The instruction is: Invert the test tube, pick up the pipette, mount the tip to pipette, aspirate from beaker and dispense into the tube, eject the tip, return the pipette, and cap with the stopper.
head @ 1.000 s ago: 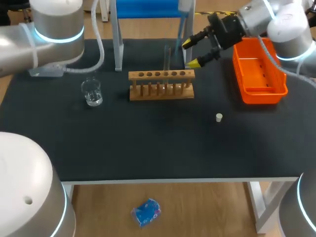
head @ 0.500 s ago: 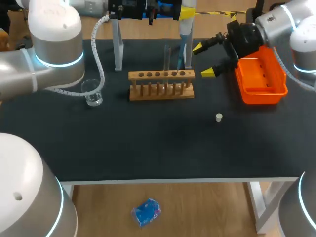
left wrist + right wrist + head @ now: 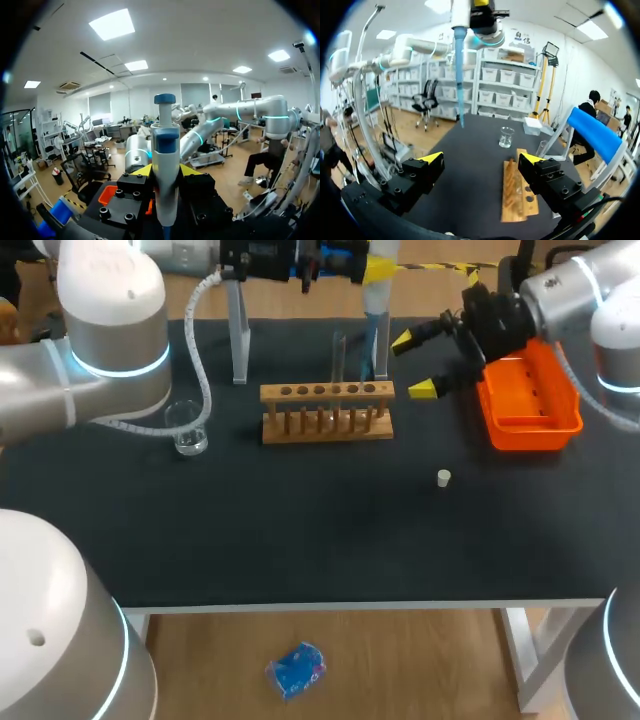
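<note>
Within left end effector (image 3: 165,170): white pipette (image 3: 165,145) (blue-capped).

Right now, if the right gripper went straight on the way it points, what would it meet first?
Probably the pipette, hanging ahead of the open right gripper; depth is unclear, so it might pass beside it.

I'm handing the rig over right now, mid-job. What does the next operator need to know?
Left gripper: shut on the pipette, held upright high above the table, on the near side of the wooden rack. A blue tip is on it.
Right gripper: open, empty, beside the orange bin.
Test tube stands in the rack. Beaker is on the left arm's side of the rack. Stopper lies loose on the table, nearer than the bin.
Done: pipette picked up, tip mounted.
Left: aspirate, dispense, eject tip, return pipette, cap.
</note>
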Tool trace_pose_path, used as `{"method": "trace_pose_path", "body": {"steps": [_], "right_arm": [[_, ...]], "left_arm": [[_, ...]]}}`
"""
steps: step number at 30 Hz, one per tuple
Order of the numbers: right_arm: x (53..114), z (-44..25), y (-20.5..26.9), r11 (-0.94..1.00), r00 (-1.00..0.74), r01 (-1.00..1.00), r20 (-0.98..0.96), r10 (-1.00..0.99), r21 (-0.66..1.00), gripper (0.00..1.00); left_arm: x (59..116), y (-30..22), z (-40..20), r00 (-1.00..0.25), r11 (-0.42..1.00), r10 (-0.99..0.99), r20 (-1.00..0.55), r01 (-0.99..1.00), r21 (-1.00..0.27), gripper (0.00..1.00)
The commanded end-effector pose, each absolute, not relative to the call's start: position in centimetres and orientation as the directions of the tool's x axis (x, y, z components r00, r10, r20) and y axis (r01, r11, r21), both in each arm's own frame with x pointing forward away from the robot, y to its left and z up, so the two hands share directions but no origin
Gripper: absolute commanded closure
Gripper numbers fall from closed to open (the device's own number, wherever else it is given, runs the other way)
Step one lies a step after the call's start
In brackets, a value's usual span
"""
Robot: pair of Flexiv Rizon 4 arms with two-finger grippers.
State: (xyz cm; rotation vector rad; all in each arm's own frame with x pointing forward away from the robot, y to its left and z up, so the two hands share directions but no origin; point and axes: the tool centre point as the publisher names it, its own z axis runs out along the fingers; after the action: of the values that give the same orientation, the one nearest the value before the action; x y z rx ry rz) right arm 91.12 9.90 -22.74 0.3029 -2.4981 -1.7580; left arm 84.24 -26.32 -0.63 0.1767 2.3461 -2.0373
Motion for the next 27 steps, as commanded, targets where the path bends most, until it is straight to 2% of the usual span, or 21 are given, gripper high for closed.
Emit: {"method": "trace_pose_path", "body": {"steps": [1,8,15,27], "right_arm": [[90.2,-25.0,9.0,0.218,-0.981,-0.052,-0.009,-0.194,0.975,0.0],[87.5,-25.7,8.8,0.103,-0.982,-0.013,0.006,-0.188,0.995,0.0],[84.8,-24.6,9.4,0.038,-0.985,-0.051,-0.044,-0.167,0.998,0.0],[80.9,-23.7,13.6,0.008,-0.988,-0.042,-0.041,-0.149,0.999,0.0]], "left_arm": [[83.2,-25.7,-3.2,-0.99,0.096,0.074,-0.12,0.127,-0.987,1.0],[81.7,-25.4,-6.2,-0.985,0.076,0.08,-0.155,0.161,-0.984,1.0],[81.1,-24.5,-9.3,-0.993,0.063,0.067,-0.093,0.097,-0.993,1.0],[80.2,-23.9,-13.9,-0.997,0.05,0.061,-0.039,0.042,-0.998,1.0]]}}
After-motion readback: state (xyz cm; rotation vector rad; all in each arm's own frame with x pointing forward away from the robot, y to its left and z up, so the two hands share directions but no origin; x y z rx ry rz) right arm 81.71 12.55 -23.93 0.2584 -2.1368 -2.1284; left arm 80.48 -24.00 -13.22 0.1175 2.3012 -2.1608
